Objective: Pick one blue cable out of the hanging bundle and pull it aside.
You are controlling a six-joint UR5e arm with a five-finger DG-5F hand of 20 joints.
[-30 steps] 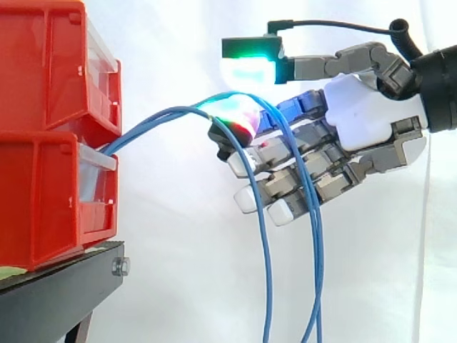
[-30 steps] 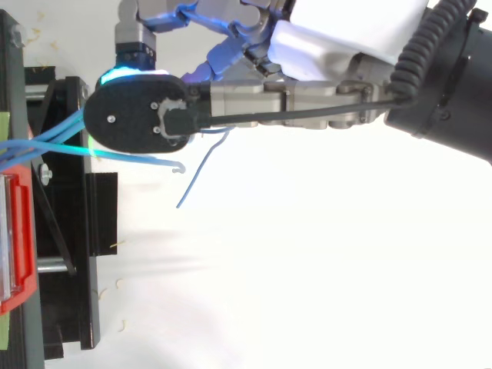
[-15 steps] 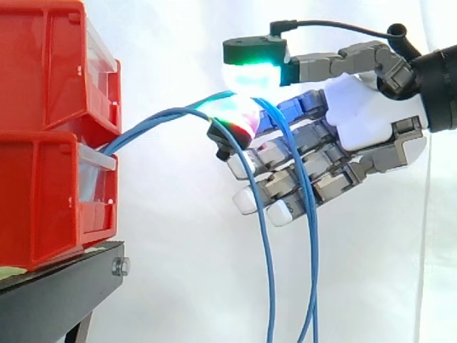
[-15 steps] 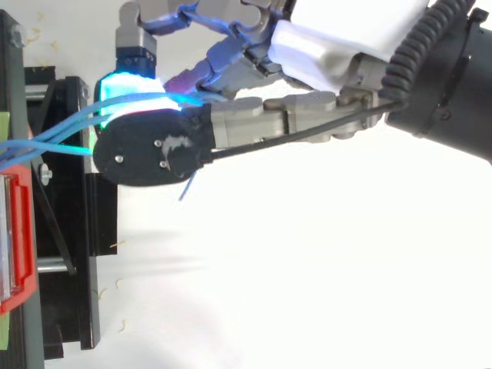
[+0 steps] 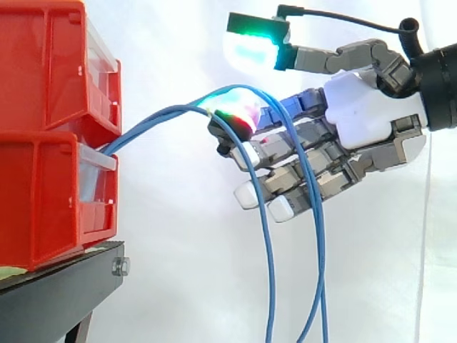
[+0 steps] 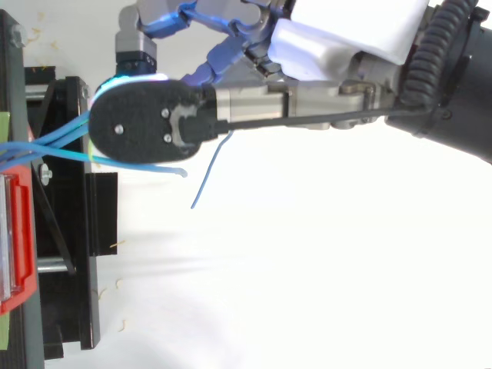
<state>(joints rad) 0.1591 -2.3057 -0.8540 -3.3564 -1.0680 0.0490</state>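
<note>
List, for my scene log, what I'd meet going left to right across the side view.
red bins → blue cables arching out of the bins → hand

Level side camera and overhead camera both show the hand point(image 5: 357, 118) along with the bins and stand.

Two red bins stacked at left, upper bin point(image 5: 43, 64) sitting on lower bin point(image 5: 43, 204), both open toward the right. Each has a clear plastic front panel, the lower one point(image 5: 96, 175) set back behind the red front lip. Bins sit on a black stand point(image 5: 57, 293), silver bolt point(image 5: 120, 267) at its right end. White curtain point(image 5: 178, 286) behind. From above, small pale scraps point(image 6: 115, 283) lie scattered on the white surface just beside the stand.
</note>
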